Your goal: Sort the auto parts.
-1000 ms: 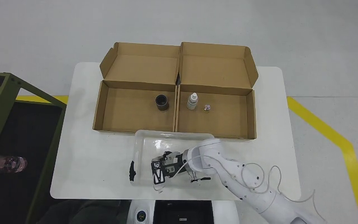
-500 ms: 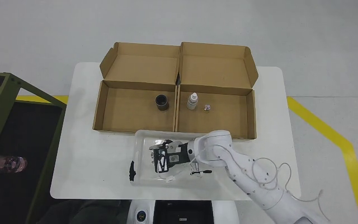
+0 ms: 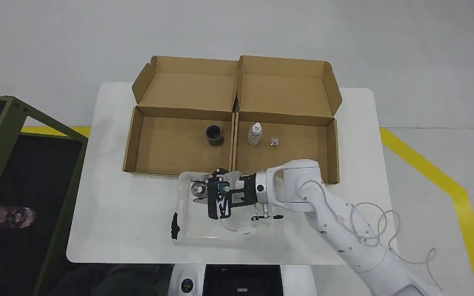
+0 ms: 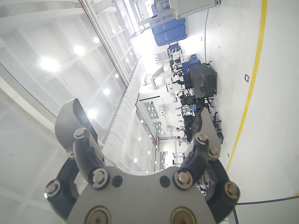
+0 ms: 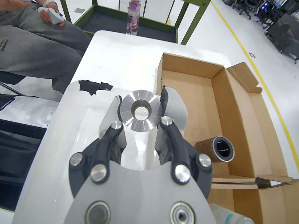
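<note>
My right gripper (image 5: 141,104) is shut on a shiny metal ring part (image 5: 140,110) with a round hole through its middle, held above the clear plastic tray (image 5: 70,127). From above, that gripper (image 3: 201,194) hangs over the tray's (image 3: 194,229) far left part, close to the left cardboard box (image 3: 174,144). A dark cylindrical sleeve (image 3: 215,135) lies in that box, also seen as the sleeve (image 5: 216,149) beside the gripper. The right box (image 3: 311,152) holds a small white bottle (image 3: 255,133) and a tiny metal piece (image 3: 274,141). My left gripper (image 4: 140,115) is open, pointing across the hall and slightly up.
A scrap of black tape (image 3: 175,224) sticks to the tray's left edge. Both boxes have lids folded back toward the table's far side. A green cart (image 3: 22,170) stands left of the table, with a pink bottle (image 5: 133,16) on it.
My right gripper has lifted the metal ring out of the tray and carried it up and toward the boxes, turning as it went.
</note>
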Available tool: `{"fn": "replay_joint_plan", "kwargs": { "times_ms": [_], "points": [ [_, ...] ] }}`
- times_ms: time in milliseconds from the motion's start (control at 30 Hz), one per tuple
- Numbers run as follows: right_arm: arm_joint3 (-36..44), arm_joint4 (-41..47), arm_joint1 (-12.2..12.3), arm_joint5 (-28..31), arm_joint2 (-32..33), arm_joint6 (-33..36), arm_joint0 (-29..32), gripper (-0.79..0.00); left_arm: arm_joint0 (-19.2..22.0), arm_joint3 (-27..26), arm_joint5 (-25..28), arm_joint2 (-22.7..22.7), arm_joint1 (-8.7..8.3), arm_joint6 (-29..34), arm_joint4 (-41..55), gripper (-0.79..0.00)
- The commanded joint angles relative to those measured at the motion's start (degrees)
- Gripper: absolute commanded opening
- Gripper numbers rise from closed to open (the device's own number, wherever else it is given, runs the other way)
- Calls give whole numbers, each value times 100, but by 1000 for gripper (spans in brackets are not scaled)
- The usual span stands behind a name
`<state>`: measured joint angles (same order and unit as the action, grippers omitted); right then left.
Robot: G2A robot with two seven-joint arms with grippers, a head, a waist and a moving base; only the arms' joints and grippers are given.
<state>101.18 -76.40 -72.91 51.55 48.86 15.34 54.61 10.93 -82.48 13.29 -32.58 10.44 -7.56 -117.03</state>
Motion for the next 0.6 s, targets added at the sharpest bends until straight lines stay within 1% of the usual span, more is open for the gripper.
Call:
{"fn": "replay_joint_plan", "kwargs": {
  "times_ms": [0, 367, 567],
  "points": [
    [59, 53, 6, -18, 61, -11, -33, -785, 0, 0, 0, 0, 0, 0, 0, 0],
    [187, 312, 25, -236, 296, -212, -97, -785, 0, 0, 0, 0, 0, 0, 0, 0],
    [25, 365, 23, -340, 373, -313, -194, -785, 0, 0, 0, 0, 0, 0, 0, 0]
  ]
}}
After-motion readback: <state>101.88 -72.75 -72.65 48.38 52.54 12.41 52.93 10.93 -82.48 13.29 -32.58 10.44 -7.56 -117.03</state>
